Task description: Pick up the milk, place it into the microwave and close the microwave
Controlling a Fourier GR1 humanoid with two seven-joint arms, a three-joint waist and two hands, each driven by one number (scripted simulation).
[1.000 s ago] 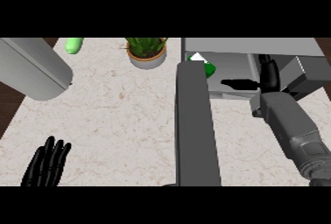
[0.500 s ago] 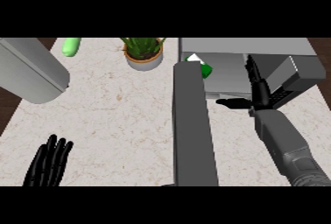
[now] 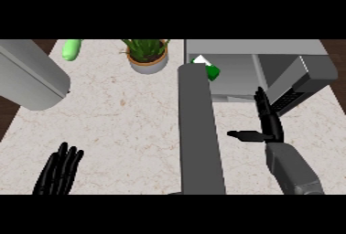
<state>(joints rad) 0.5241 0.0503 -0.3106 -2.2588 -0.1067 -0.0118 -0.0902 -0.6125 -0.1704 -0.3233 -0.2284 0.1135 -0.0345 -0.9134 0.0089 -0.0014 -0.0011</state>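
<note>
Extending from the near right edge, the robot's grey right forearm [image 3: 294, 171] slanted toward the far side. The black right hand [image 3: 269, 124] was turned edge-on, its fingers straight and pressed together, pointing away, with the thumb stuck out to the left. It held nothing. The hand was in front of the open grey box-shaped microwave [image 3: 253, 48], just right of the long grey microwave door [image 3: 200, 137], which stood swung out toward the near edge. The thumb tip came close to the door, but contact could not be made out.

The small white and green milk carton [image 3: 209, 71] sat inside the microwave at its far left, partly hidden behind the door's far end and well apart from the hand.

At the near left, the black left hand [image 3: 59, 171] rested over the pale marble counter [image 3: 121, 119], fingers straight and slightly spread. A potted green plant [image 3: 147, 57], a green cucumber-like object [image 3: 71, 49] and a large grey cylinder [image 3: 30, 75] stood at the far left.
</note>
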